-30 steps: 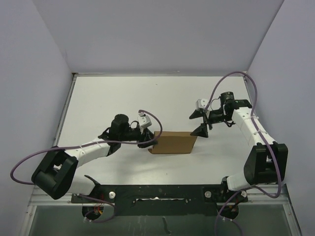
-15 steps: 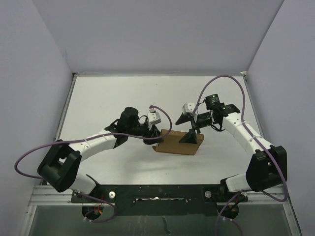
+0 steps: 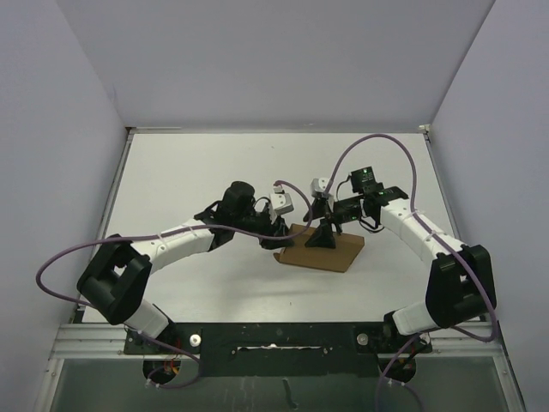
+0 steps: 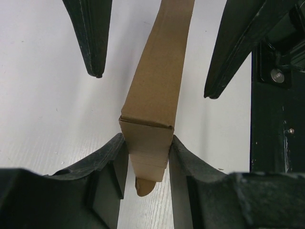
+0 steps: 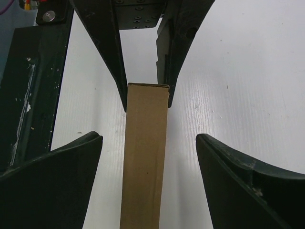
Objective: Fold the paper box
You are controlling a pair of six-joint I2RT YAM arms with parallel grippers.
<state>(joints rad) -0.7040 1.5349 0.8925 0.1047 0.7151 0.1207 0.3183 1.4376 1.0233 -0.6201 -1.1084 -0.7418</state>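
Observation:
The paper box (image 3: 339,251) is a thin brown cardboard box, folded flat, held slanted above the table's middle. My left gripper (image 3: 279,230) is shut on its left end. In the left wrist view both pads press the box (image 4: 152,95) at its near corner, and a small flap pokes out below. My right gripper (image 3: 322,225) stands open astride the box from the other side. In the right wrist view the box (image 5: 145,162) runs up between the right gripper's (image 5: 149,137) wide-apart fingers without touching them, and the left gripper's fingers (image 5: 109,57) clamp its far end.
The white table (image 3: 189,172) is walled in by pale panels at the left, back and right. A metal rail (image 3: 274,339) with the arm bases runs along the near edge. Purple cables (image 3: 377,142) loop above both arms.
Both arms moved toward the centre. The left gripper carried the box rightward and turned it. The right gripper came from beside the box's right end to straddle it.

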